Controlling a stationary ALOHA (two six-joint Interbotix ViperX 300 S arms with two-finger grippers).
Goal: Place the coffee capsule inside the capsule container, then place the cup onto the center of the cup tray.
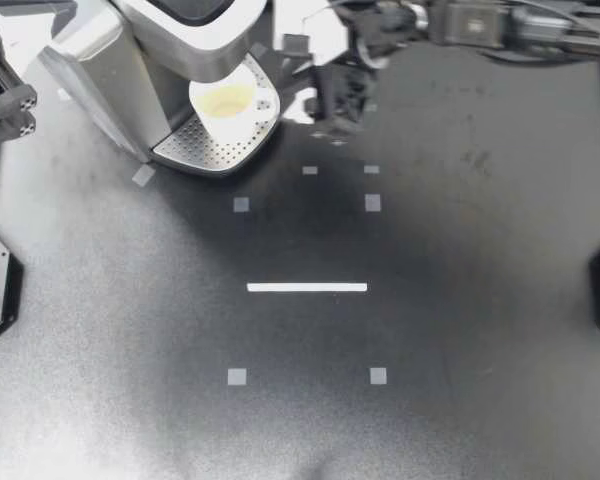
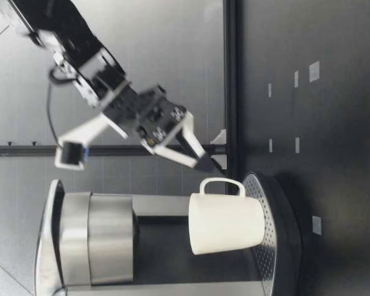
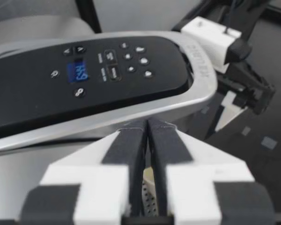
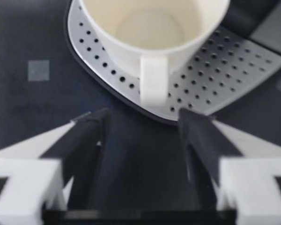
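Observation:
A white cup [image 1: 227,100] stands upright on the perforated cup tray [image 1: 215,150] of the coffee machine [image 1: 170,40], its handle pointing toward my right gripper [image 1: 332,105]. That gripper is open and holds nothing. In the right wrist view the cup handle [image 4: 152,84] lies just ahead of the gap between the open fingers [image 4: 89,140], apart from them. The low view shows my right gripper [image 2: 197,151] in front of the handle of the cup [image 2: 225,222]. My left gripper [image 3: 147,140] is shut and empty to the left of the machine's control panel [image 3: 93,79]. No capsule is visible.
The machine fills the table's far left corner. Small grey tape squares [image 1: 238,204] and a white tape line [image 1: 307,287] mark the dark tabletop. A part of the left arm [image 1: 2,85] sits at the far left edge.

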